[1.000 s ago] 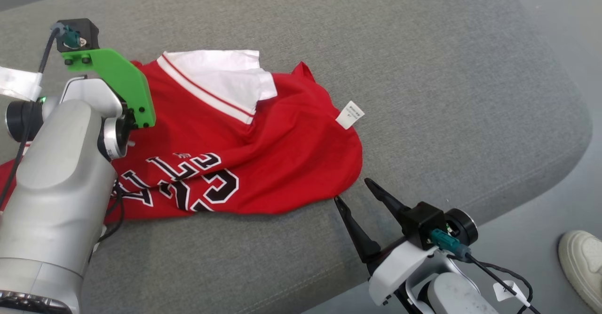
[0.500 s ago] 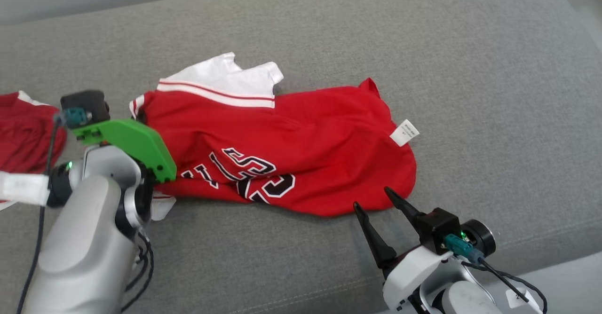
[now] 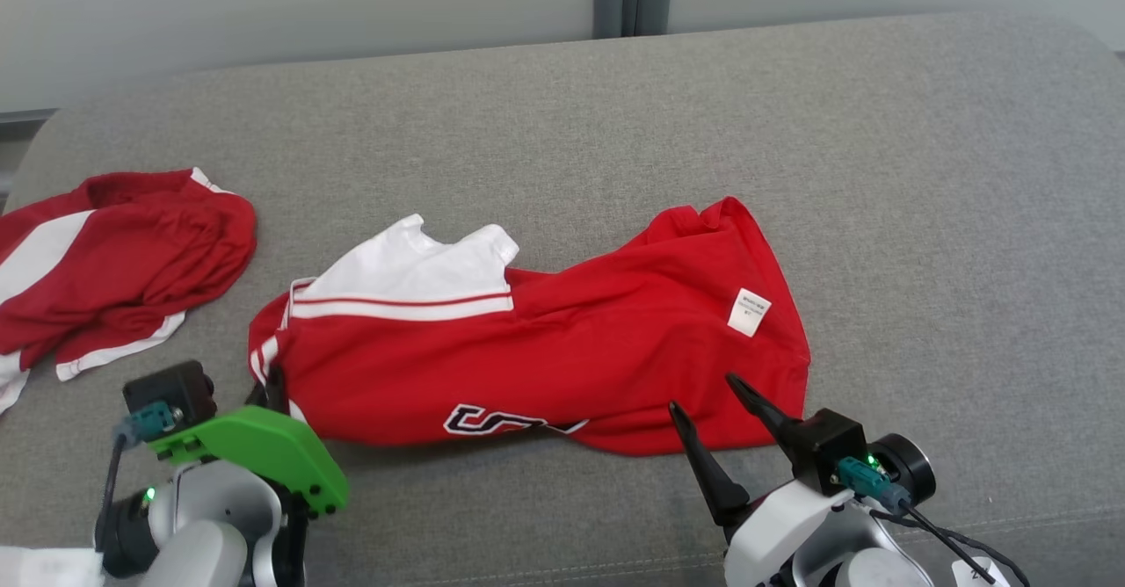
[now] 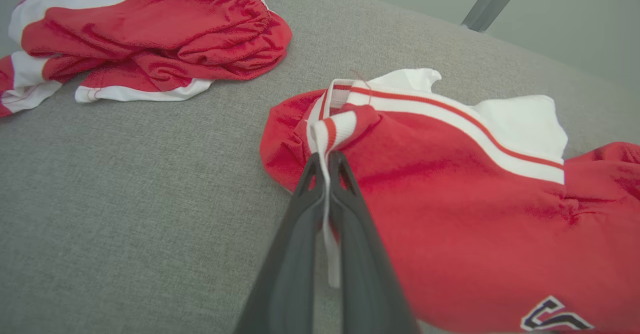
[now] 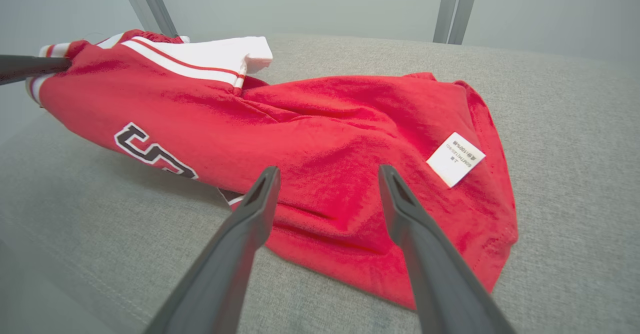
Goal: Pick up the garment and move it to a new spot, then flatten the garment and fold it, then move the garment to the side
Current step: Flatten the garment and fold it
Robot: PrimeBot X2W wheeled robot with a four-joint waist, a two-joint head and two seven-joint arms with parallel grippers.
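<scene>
The red garment looks like soft, matt knit cloth; the grey cushion under it is coarser woven fabric. The right gripper is matt dark plastic.

The black lettering on the garment is folded under along its near hem and cannot be read. The print on the white label is too small to make out. A second red-and-white garment by the left edge of the cushion runs out past the head view's left side. In that view the green bracket covers most of the left gripper, and the pale arm behind the right gripper is cut off at the bottom.
</scene>
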